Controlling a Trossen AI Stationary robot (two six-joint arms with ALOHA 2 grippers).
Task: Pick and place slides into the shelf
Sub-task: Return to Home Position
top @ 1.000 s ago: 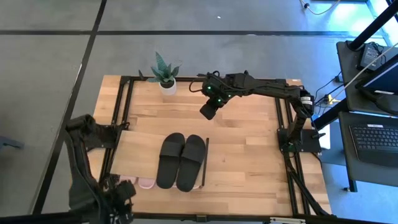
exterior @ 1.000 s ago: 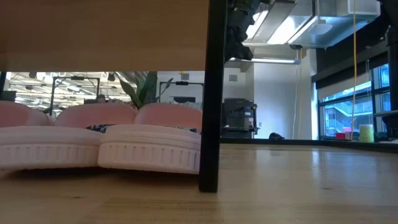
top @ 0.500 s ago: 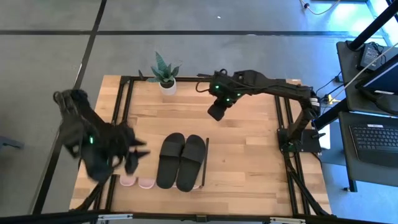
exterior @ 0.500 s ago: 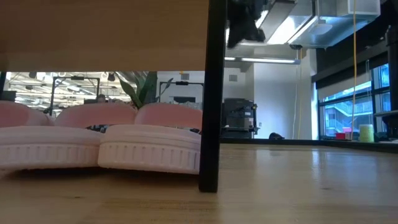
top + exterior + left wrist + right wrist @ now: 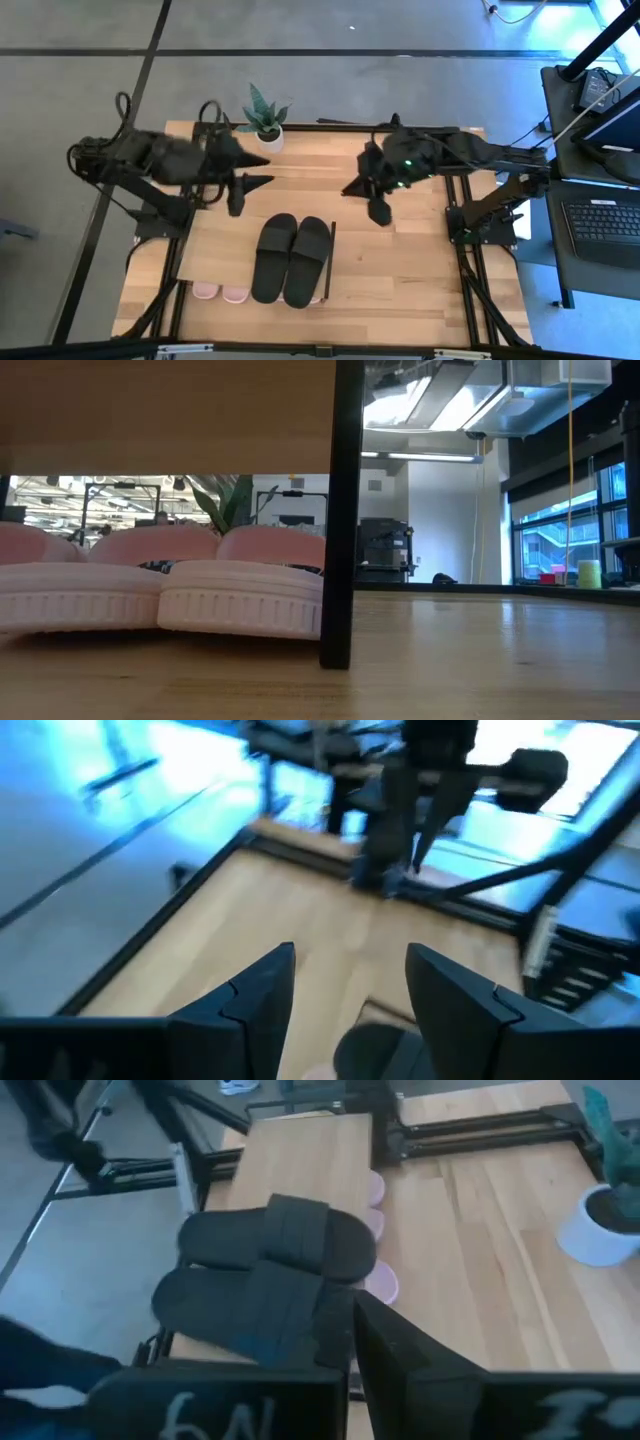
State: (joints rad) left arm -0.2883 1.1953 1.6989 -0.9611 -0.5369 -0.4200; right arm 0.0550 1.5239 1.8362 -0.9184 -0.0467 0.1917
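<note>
A black pair of slides (image 5: 291,259) lies side by side on the shelf's light-wood top board (image 5: 215,240); the right wrist view shows the black pair (image 5: 265,1270) too. Pink slides (image 5: 160,585) rest on their soles on the table under the board, their ends (image 5: 221,292) peeking out at its near edge. My left gripper (image 5: 255,172) hangs open above the table's far left, beyond the shelf, with nothing between its fingers (image 5: 262,995). My right gripper (image 5: 381,210) is shut and empty, in the air to the right of the shelf.
A potted plant (image 5: 265,121) stands at the table's far edge between the two arms. The shelf's black end frame (image 5: 340,510) stands at the board's right end. Bare plank tabletop (image 5: 400,270) spreads to the right of the shelf.
My left arm has swung up from the table's near left corner toward the far edge and turned, its open gripper now pointing right across the table. My right gripper has risen out of the low view and drifted toward the right and near edges. The slides have stayed put.
</note>
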